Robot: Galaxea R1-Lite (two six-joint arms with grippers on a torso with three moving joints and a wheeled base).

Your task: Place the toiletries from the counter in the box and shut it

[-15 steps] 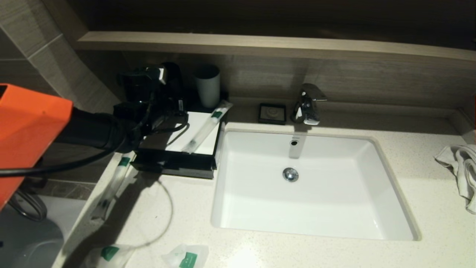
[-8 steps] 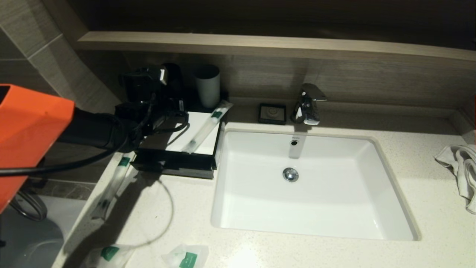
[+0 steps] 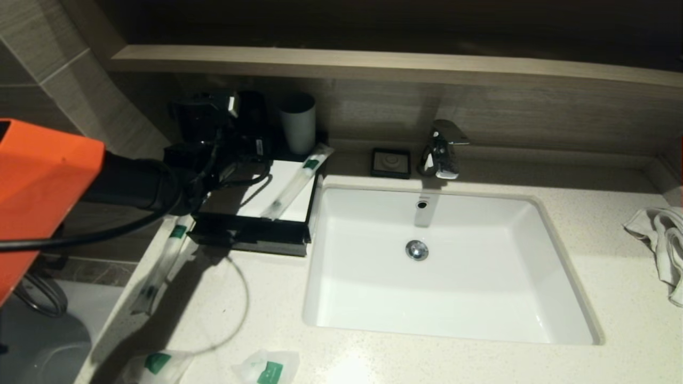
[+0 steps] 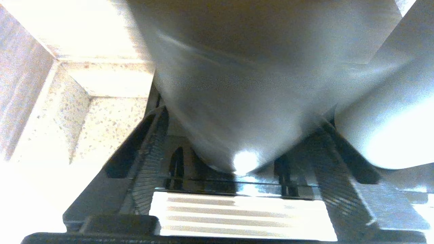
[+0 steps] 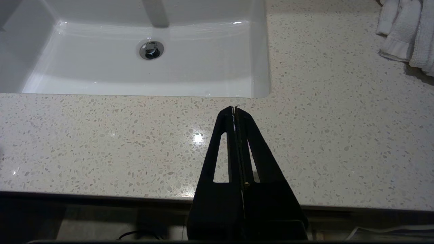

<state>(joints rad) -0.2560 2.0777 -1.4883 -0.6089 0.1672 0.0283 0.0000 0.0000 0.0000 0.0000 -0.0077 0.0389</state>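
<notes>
The box [image 3: 251,237] stands left of the sink, and one long packet [image 3: 296,181] lies across its white top. A second long packet [image 3: 163,261] lies on the counter [image 3: 256,298] left of the box. Two clear pouches [image 3: 155,365] [image 3: 267,368] lie at the front edge. My left gripper [image 3: 249,125] reaches over the box to its back. It is open, with a finger on each side of a dark cup [image 4: 237,84], whose base stands on the glossy black surface. My right gripper [image 5: 234,109] is shut and empty above the counter's front edge.
A grey cup [image 3: 298,122] stands right of the dark cup. A black soap dish [image 3: 391,161] and a tap [image 3: 443,149] stand behind the white sink [image 3: 555,298]. A white towel [image 3: 664,245] lies at the far right. A wooden shelf [image 3: 373,64] runs above.
My left gripper has edged slightly toward the back wall at the dark cup. The packets, pouches and box have not moved.
</notes>
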